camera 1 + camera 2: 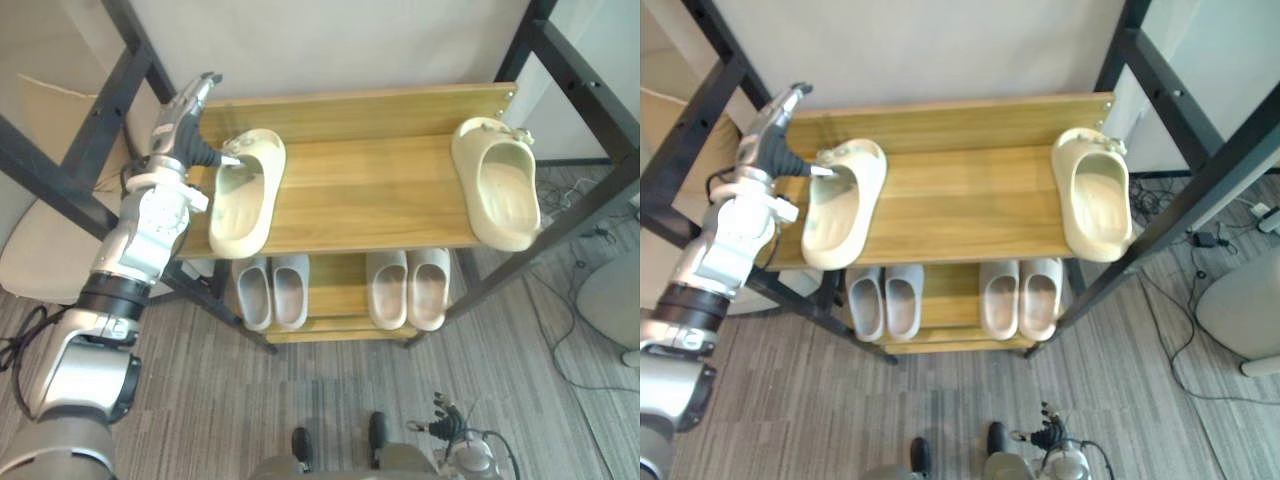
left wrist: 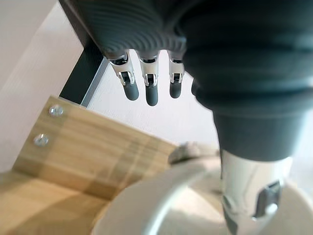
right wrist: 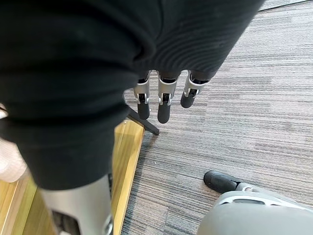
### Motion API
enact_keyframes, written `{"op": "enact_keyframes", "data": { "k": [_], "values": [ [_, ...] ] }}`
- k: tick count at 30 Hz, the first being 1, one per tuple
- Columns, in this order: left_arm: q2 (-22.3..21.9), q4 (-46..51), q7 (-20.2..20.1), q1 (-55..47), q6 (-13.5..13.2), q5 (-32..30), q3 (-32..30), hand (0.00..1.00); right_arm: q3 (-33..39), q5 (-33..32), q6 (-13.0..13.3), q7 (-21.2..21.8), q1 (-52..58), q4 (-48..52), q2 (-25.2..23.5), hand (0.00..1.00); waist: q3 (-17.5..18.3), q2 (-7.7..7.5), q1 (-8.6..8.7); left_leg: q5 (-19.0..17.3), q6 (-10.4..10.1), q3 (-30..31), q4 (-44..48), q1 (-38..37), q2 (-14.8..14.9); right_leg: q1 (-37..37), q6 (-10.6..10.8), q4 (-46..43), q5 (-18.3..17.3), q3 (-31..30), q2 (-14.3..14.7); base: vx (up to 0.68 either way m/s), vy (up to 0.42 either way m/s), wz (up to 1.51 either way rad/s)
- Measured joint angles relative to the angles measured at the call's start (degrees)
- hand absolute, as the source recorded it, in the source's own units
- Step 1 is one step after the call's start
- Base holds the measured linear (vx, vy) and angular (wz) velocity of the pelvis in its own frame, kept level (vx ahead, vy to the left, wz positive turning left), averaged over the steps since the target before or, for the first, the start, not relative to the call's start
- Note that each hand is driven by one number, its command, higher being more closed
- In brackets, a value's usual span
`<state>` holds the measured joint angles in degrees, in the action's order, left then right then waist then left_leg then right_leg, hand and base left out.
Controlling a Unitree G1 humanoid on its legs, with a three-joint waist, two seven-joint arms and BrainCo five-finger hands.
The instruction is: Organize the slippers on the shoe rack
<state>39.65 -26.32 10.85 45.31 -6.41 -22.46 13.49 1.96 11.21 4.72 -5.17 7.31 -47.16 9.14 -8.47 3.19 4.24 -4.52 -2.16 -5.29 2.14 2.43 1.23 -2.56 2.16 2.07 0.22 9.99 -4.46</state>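
Two cream slippers lie on the wooden shoe rack's top shelf [image 1: 370, 195]. One slipper [image 1: 243, 195] sits at the shelf's left end, its heel hanging over the front edge. The other slipper [image 1: 497, 185] is at the right end, also overhanging the front. My left hand [image 1: 185, 125] is open just left of the left slipper's toe, fingers [image 2: 151, 90] straight towards the wall and thumb [image 2: 247, 196] resting on the slipper's [image 2: 161, 200] rim. My right hand [image 1: 1048, 440] hangs low over the carpet in front of the rack, its fingers [image 3: 164, 105] relaxed and holding nothing.
On the lower shelf stand a grey pair [image 1: 272, 290] and a beige pair [image 1: 408, 287] of slippers. Black metal frame posts [image 1: 570, 70] flank the rack. A beige chair [image 1: 40, 250] is at the left, a grey stool [image 1: 610, 295] at the right.
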Motion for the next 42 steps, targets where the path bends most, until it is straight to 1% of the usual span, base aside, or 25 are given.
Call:
{"op": "enact_keyframes", "data": {
  "k": [5, 6, 14, 17, 21, 24, 27, 35, 40, 42],
  "values": [
    [0.0, -0.5, 0.0, 0.0, 0.6, 0.0, 0.4, 0.0, 0.1, 0.0, 0.0, -0.1, -0.1, 0.0, 0.2, 0.0, -0.3, 0.45, 0.02, 0.0, 0.0, -0.2, 0.1, 0.6, 0.1, -0.7, 0.0, -0.4, 0.0, -0.2, 0.0, 0.0, 0.001, -0.01],
    [0.0, -0.6, 0.0, 0.0, 0.6, 0.0, 0.5, 1.0, 0.1, 0.0, 0.0, -0.1, -0.1, 0.0, 0.2, 0.0, -0.3, 0.45, 0.03, 0.0, 0.0, -0.3, 0.1, 0.5, 0.1, -0.8, 0.0, -0.4, 0.0, -0.3, 0.0, -0.01, 0.005, -0.04],
    [-1.4, -2.5, -0.1, 0.2, 0.6, 0.3, 1.7, 1.0, 0.1, 0.0, 0.0, -0.4, -0.1, 0.1, 0.1, 0.0, -0.3, 0.44, 0.46, 0.0, 0.0, -0.6, 0.2, 0.5, 0.0, -1.2, 0.0, -1.0, 0.0, -0.7, -0.1, -0.01, 0.004, -0.02],
    [-2.6, -3.5, 0.0, 1.4, 0.6, 1.3, 1.7, 1.0, 0.1, 0.0, -0.1, -0.4, -0.1, 0.1, 0.1, 0.0, -0.4, 0.41, 0.49, 0.0, 0.0, -0.6, 0.2, 0.5, 0.0, -1.2, 0.0, -1.3, 0.0, -0.7, -0.2, 0.0, 0.0, 0.0],
    [-2.7, -4.3, 0.0, 1.8, 0.7, 2.5, 1.7, 1.0, 0.1, -0.1, -0.2, -0.4, 0.0, 0.2, 0.1, 0.0, -0.4, 0.41, 0.76, 0.0, 0.0, -0.6, 0.2, 0.3, 0.0, -1.2, 0.0, -1.4, 0.1, -0.9, -0.2, 0.0, 0.0, 0.0],
    [-3.6, -4.4, 0.0, 1.9, 0.8, 3.6, 1.7, 1.0, 0.2, -0.1, -0.3, -0.4, 0.0, 0.2, 0.0, 0.0, -0.4, 0.38, 0.78, 0.0, 0.0, -0.7, 0.0, -0.3, 0.0, -0.8, 0.0, -1.3, 0.2, -1.0, -0.2, 0.0, 0.0, 0.0],
    [-5.0, -4.9, 0.0, 1.9, 0.9, 4.7, 1.7, 1.0, 0.2, -0.1, -0.3, -0.4, 0.2, 0.2, 0.0, 0.0, -0.4, 0.33, 0.85, 0.0, 0.0, -0.7, -0.1, -1.1, -0.1, 0.5, 0.1, -0.1, 0.8, -1.0, -0.2, 0.0, 0.0, 0.0],
    [-7.3, -4.9, 0.1, 2.0, 1.0, 5.8, 1.8, 1.0, 0.2, -0.1, -0.3, -0.4, 0.1, 0.2, -0.1, 0.0, -0.4, 0.33, 1.24, 0.1, 0.0, -0.6, -0.2, -1.3, -0.1, 0.9, 0.3, 0.7, 1.7, -1.0, -0.1, 0.0, 0.001, 0.0],
    [-8.3, -4.9, 0.2, 3.3, 1.2, 5.8, 4.1, 1.0, 0.2, -0.5, -0.3, -0.4, 0.1, 0.2, -0.1, 0.0, -0.4, 0.34, 1.73, 0.4, 0.2, -0.6, -0.5, -1.5, -0.4, 1.7, 0.3, 2.2, 2.7, -1.0, -0.2, 0.0, 0.0, 0.0],
    [-9.5, -4.9, 0.2, 4.6, 1.2, 5.7, 4.6, 1.0, 0.2, -0.6, -0.3, -0.5, 0.1, 0.4, -0.1, 0.0, -0.4, 0.38, 2.04, 0.9, 0.2, -0.6, -1.2, -1.5, -0.5, 1.4, 0.4, 2.3, 2.8, -1.0, -0.3, 0.0, 0.0, 0.0]
  ]
}}
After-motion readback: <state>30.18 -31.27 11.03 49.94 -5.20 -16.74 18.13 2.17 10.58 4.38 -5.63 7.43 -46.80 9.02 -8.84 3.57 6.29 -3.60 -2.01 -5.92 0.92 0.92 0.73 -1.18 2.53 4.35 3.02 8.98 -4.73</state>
